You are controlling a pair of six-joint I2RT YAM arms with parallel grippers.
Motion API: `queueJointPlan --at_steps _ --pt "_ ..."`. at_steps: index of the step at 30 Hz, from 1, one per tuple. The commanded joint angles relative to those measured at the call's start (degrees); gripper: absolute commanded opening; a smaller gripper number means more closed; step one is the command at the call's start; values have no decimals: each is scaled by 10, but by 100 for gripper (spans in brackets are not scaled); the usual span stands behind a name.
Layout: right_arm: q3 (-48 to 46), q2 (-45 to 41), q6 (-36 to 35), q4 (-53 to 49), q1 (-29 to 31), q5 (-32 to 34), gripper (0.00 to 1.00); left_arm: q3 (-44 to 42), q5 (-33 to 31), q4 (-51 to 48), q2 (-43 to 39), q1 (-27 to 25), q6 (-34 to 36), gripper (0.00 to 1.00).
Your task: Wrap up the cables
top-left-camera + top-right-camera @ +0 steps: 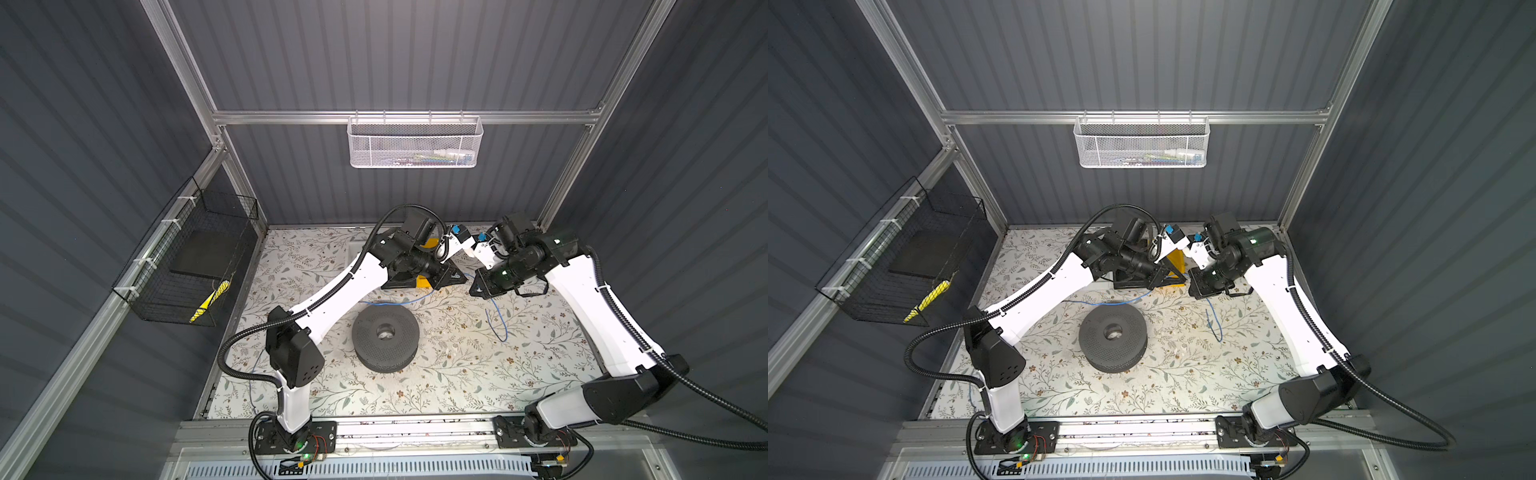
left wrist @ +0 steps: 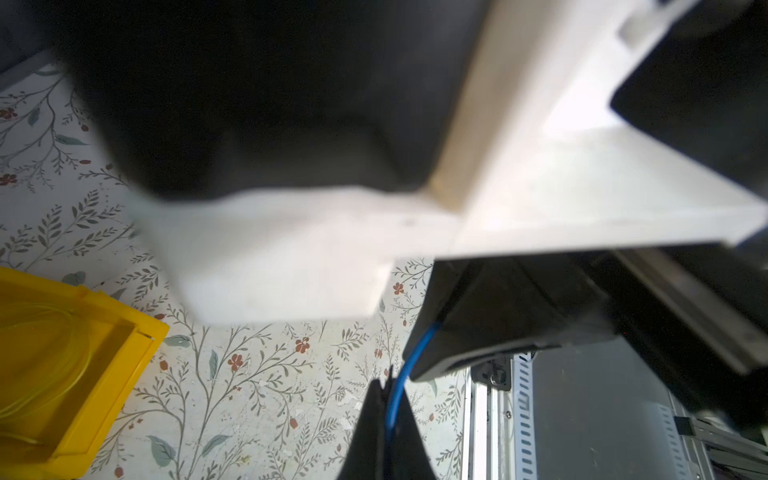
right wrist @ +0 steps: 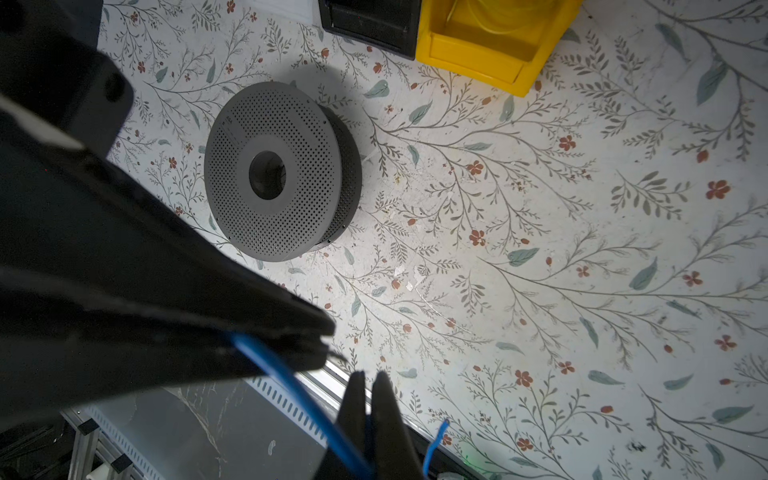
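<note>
Black fingertips of the left gripper point(image 2: 384, 390) are pressed together on the thin blue wire point(image 2: 401, 374), which enters them from one side, as the left wrist view shows. The right gripper point(image 3: 368, 390) is likewise clamped on the same wire: in the right wrist view the strand runs from the left gripper's tips straight into the closed right fingers, and a short free end curls out just beside them. The two grippers sit tip to tip, near each other but apart, above the far edge of the tabletop point(image 1: 457, 374), with only a short span of wire between them.

In both top views the rest of the wire point(image 1: 395, 304) point(image 1: 1117, 303) hangs over the floral tabletop. One length sweeps from the left gripper toward the left edge and passes under the left arm. A narrow loop hangs in the air below the right gripper.

A dark grey perforated spool point(image 1: 384, 334) point(image 3: 276, 170) lies flat at the middle of the tabletop, clear of the wire. A yellow bin point(image 3: 494, 45) and a black bin point(image 3: 370, 20) stand side by side at the far edge, beyond the spool.
</note>
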Motion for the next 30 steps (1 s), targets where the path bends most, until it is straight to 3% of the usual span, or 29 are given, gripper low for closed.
queueJointPlan --at_steps 1,2,3,4,11,16,20,22,25,27,30 --pt "8 -10 -12 -8 5 -32 0 5 -3 10 -17 1 -8 0" --pt "6 -15 -11 -3 5 -31 6 5 -5 11 -19 0 -8 0" --pt "5 -21 -11 -1 5 -30 29 6 -12 11 -19 0 -11 0" --pt "7 -28 -12 0 5 -28 43 8 -22 8 -19 0 -11 0" --pt "4 -127 0 28 -23 -28 82 3 -74 21 -20 15 -22 0" --pt "-18 -200 38 61 -78 34 80 6 -93 55 -25 24 -33 0" --pt "-49 -280 68 83 -128 15 69 41 -90 52 -13 32 -36 0" --pt "-80 -310 88 97 -157 2 68 55 -94 52 -10 34 -39 0" --pt "-130 -337 100 119 -228 -52 65 67 -87 52 -14 34 -40 0" --pt "-166 -339 109 153 -293 -133 65 63 -68 53 -25 34 -32 0" --pt "-204 -325 135 208 -334 -194 65 49 -52 56 -48 34 -22 0"
